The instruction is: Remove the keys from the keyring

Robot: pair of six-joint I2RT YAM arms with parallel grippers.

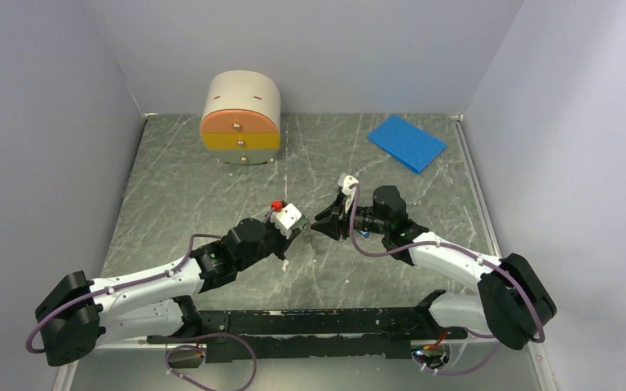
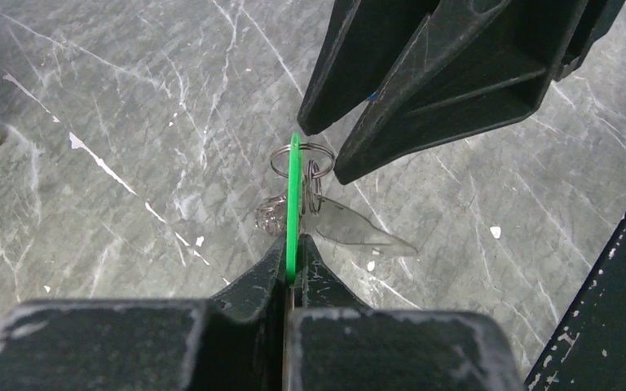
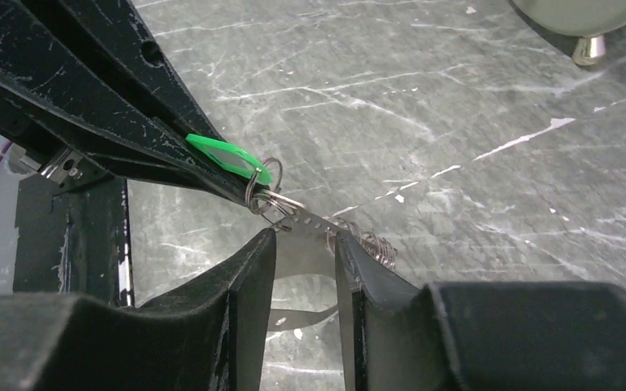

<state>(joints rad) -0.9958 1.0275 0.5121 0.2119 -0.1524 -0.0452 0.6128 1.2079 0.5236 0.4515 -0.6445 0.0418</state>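
Keys (image 2: 294, 204) hang over the table (image 2: 130, 122), green tag clamped in our left gripper (image 2: 293, 248). The keyring (image 2: 316, 151) lies inside our right gripper (image 3: 303, 235), jaws parted; we cannot tell whether they pinch it.

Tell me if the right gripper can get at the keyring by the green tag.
Likely yes: the right gripper sits right at the keyring, nothing between them; the left gripper, shut on the green tag, holds it up.

I see a grey marbled worktop (image 1: 212, 163): small three-drawer cabinet (image 1: 241, 118) standing at the far edge, flat blue sheet (image 1: 406, 142) lying far right, well apart.
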